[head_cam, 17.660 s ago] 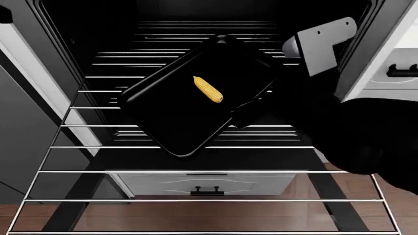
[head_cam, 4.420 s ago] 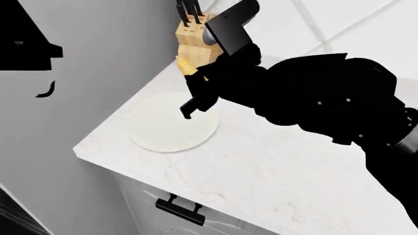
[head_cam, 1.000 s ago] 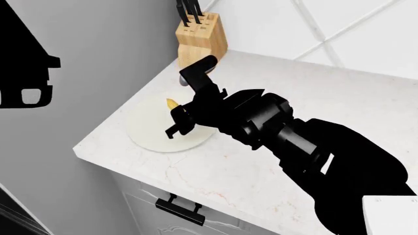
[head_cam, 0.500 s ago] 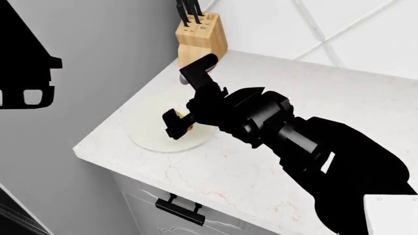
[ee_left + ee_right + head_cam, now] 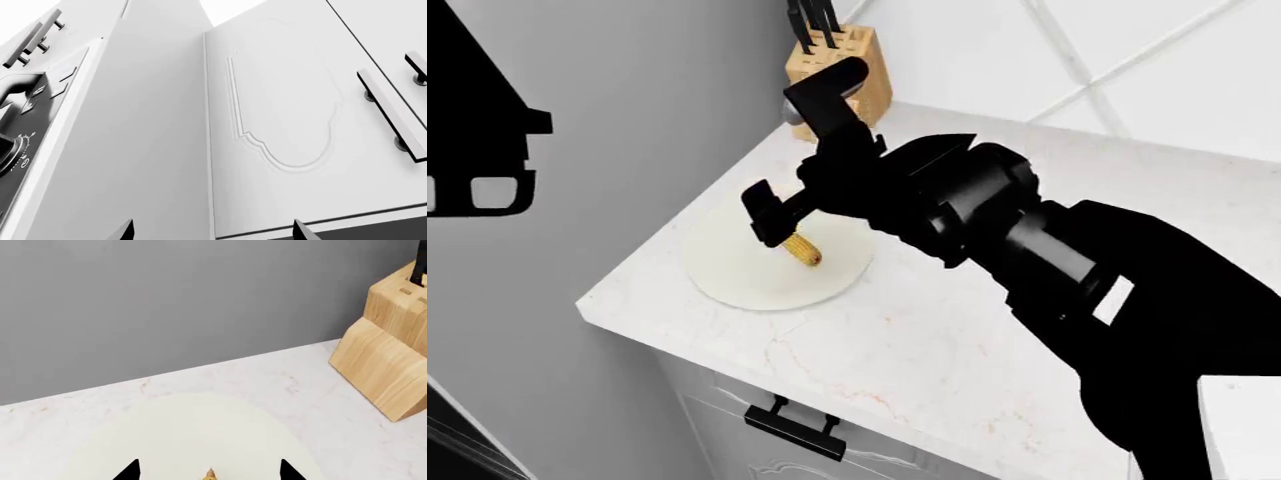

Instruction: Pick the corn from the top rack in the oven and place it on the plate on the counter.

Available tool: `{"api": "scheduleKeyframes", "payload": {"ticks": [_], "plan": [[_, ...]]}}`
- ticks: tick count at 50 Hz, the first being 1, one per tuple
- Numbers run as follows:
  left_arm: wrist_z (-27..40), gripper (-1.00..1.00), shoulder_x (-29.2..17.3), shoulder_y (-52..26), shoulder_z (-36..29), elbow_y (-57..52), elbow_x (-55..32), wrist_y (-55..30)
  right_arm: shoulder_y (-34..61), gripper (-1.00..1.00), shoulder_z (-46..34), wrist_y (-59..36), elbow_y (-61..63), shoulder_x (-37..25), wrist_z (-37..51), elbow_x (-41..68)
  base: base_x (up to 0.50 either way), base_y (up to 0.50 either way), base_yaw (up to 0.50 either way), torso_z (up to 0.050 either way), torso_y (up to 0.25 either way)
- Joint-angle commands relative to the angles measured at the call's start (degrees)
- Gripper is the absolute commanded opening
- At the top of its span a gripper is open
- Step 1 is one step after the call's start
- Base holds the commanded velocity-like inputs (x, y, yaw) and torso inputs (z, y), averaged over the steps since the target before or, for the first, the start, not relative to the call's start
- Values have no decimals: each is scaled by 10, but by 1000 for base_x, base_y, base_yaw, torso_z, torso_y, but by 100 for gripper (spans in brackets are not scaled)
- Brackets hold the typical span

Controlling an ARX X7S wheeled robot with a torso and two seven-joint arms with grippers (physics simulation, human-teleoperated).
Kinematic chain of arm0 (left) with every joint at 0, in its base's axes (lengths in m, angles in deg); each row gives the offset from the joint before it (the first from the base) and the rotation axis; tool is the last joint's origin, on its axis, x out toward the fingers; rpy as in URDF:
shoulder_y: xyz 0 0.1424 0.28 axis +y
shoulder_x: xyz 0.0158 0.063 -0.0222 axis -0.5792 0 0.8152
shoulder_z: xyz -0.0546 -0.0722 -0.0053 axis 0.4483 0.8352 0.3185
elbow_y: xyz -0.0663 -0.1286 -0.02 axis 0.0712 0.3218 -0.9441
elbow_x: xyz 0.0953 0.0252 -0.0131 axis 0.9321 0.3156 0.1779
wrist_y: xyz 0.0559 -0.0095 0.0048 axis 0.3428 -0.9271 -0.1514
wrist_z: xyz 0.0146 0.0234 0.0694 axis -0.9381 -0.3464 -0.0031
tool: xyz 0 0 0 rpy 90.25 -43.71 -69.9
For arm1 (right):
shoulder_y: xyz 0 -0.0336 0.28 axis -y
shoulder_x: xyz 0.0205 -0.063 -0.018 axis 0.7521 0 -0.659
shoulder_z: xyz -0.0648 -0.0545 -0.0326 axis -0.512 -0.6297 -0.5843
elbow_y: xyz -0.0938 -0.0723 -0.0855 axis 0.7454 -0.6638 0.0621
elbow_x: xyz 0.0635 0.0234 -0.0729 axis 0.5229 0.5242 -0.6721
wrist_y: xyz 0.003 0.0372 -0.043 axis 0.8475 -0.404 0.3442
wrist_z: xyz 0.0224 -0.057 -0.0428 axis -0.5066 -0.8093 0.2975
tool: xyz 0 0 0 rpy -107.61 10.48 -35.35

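Corn (image 5: 803,250) is seen lying on plate (image 5: 747,285), worktop's (image 5: 961,340) 9 o'clock corner; right gripper (image 5: 769,220) spread above, released. Left gripper (image 5: 212,231) parted, empty.

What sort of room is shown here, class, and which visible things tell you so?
Most likely a home kitchen: a marble-look counter with a knife block and a plate holding corn, plus white panelled cabinets beside an oven control panel.
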Motion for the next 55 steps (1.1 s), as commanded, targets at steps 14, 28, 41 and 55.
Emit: {"api": "scheduleKeyframes", "payload": {"ticks": [14, 28, 41, 55], "plan": [[0, 100, 3, -51, -24, 0, -20, 6, 110, 100, 64, -20, 327, -167, 146, 62, 0, 0, 0, 0, 0], [0, 100, 10, -53, -13, 0, -30, -2, 162, 100, 116, -38, 531, -295, 265, 109, 0, 0, 0, 0, 0], [0, 100, 10, -54, -4, 0, -37, -8, 192, 100, 146, -59, 662, -393, 360, 160, 0, 0, 0, 0, 0], [0, 100, 13, -54, 2, 0, -41, -14, 236, 100, 182, -72, 794, -453, 465, 233, 0, 0, 0, 0, 0]]}}
